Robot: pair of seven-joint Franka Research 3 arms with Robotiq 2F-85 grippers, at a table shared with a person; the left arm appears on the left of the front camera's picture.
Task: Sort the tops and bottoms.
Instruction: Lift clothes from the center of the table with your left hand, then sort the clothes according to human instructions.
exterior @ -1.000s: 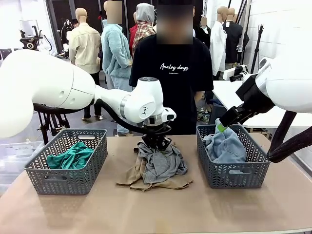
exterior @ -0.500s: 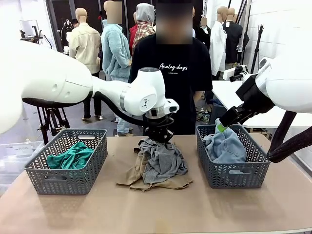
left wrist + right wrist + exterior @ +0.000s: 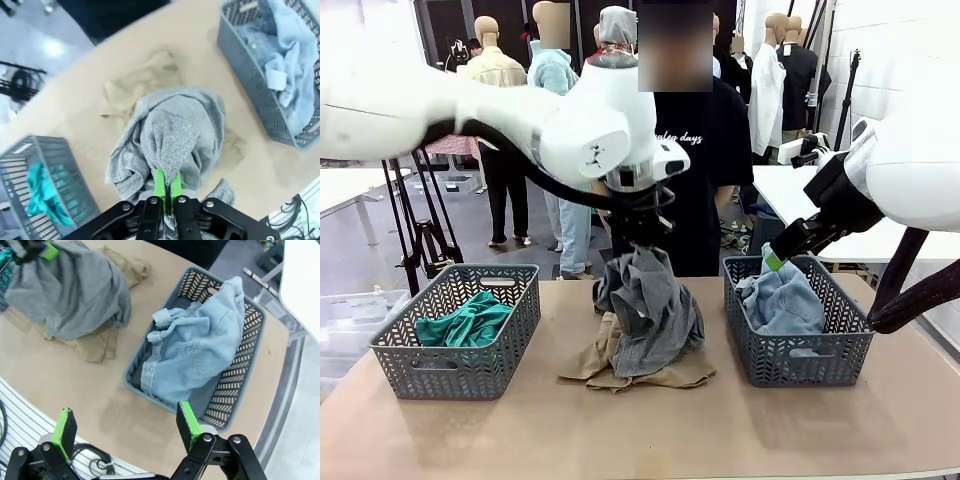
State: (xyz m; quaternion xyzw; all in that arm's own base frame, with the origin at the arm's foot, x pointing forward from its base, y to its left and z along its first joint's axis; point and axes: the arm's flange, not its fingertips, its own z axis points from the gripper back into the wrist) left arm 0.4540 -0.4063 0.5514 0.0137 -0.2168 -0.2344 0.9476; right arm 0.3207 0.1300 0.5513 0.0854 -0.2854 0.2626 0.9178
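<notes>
My left gripper (image 3: 638, 243) (image 3: 165, 181) is shut on the grey top (image 3: 655, 312) (image 3: 172, 135) (image 3: 70, 287) and holds it up over the table's middle, its lower folds still resting on the khaki top (image 3: 600, 365) (image 3: 135, 85) (image 3: 122, 265). The teal top (image 3: 467, 322) (image 3: 44, 196) lies in the left basket (image 3: 410, 360) (image 3: 75, 200). The light blue denim garment fills the right basket (image 3: 798, 362) (image 3: 240, 382). My right gripper (image 3: 775, 257) (image 3: 125, 430) stands open in front of that basket, holding nothing.
A person in a black T-shirt (image 3: 705, 160) stands at the table's far edge, behind the cloth pile. Bare tabletop (image 3: 640, 430) stretches along the front. A white table (image 3: 820, 215) stands at the back right.
My left gripper has risen from the pile with the grey top pinched in it, stretching the cloth upward. The right arm and both baskets have stayed put.
</notes>
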